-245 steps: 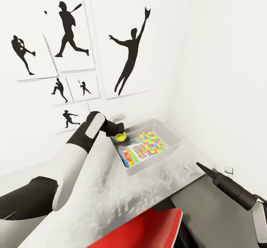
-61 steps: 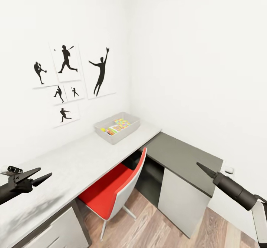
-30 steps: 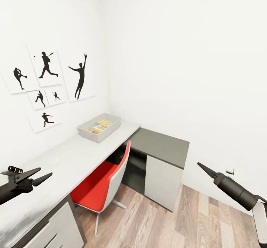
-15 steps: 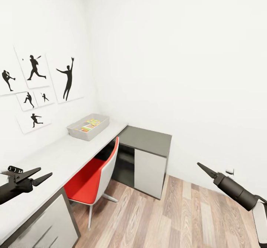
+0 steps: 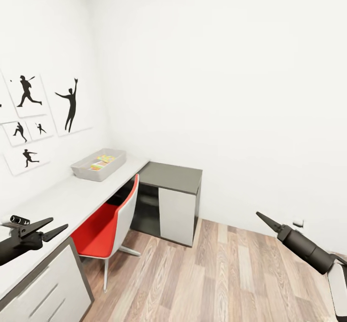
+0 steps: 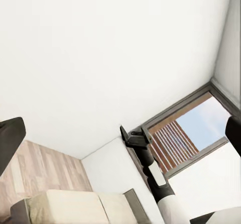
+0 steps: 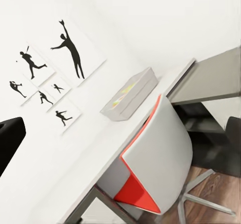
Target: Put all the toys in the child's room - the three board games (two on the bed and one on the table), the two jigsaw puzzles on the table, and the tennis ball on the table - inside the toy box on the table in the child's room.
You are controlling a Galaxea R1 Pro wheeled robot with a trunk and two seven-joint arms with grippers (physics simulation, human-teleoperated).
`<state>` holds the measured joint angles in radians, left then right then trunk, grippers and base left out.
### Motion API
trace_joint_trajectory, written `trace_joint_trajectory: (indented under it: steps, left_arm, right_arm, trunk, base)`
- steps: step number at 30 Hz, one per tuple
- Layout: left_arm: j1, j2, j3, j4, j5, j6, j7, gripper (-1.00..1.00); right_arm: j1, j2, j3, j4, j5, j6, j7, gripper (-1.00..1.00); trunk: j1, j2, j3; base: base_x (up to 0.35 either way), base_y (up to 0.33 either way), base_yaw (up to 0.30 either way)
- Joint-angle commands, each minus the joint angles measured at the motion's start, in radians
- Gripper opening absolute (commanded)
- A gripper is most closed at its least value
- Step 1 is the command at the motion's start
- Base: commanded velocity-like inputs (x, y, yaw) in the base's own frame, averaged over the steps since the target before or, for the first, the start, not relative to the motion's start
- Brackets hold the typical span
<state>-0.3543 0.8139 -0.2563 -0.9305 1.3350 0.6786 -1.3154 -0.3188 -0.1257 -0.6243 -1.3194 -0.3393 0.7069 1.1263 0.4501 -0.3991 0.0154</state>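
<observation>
Standing on the white desk top point(image 5: 62, 199), against the wall with the baseball-player silhouette pictures point(image 5: 71, 104), the light-grey toy box point(image 5: 99, 164) holds a patch of multicolour contents, too small to tell apart in the head view; in the right wrist view the toy box point(image 7: 131, 94) shows from the side with a sliver of colour at its rim; the desk joins a lower dark-grey cabinet section point(image 5: 173, 176) in the corner, with a white door below it. A red chair with a white back shell point(image 5: 113, 221) is tucked in at the desk, its seat under the top; white drawers point(image 5: 41, 288) sit below the near end of the desk; wood-plank floor point(image 5: 226, 274) runs across the room.

The left gripper point(image 5: 46, 229) hangs over the near end of the desk with its two dark fingers spread apart and nothing between them; the right gripper point(image 5: 264, 218) is held up over the floor, well apart from the desk, its fingers also spread apart with nothing in them. The left wrist view shows the beige mattress of the bed point(image 6: 80, 206), a window point(image 6: 188, 133) and the right arm's gripper point(image 6: 133, 136) across the room.
</observation>
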Motion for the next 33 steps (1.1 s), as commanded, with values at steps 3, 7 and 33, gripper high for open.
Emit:
trace_joint_trajectory:
  steps: [3, 7, 33]
  left_arm:
    - [-0.002, 0.002, -0.006, 0.001, 0.009, 0.01, -0.002, 1.0]
    - [-0.002, 0.001, -0.006, 0.001, 0.009, 0.01, -0.002, 1.0]
    - [-0.002, -0.004, -0.005, 0.001, 0.009, 0.007, -0.001, 1.0]
  right_arm:
    - [0.0, 0.0, -0.001, 0.001, -0.003, 0.007, 0.001, 1.0]
    - [0.0, 0.0, -0.001, 0.002, -0.003, 0.006, 0.001, 1.0]
    - [0.0, 0.002, 0.0, 0.007, 0.006, 0.005, 0.0, 1.0]
  trunk:
    - [0.0, -0.001, 0.003]
    - [0.0, -0.001, 0.008]
    - [0.0, -0.001, 0.036]
  base:
    - [-0.286, -0.051, -0.22]
    - [-0.223, -0.016, -0.22]
    - [-0.123, 0.034, -0.192]
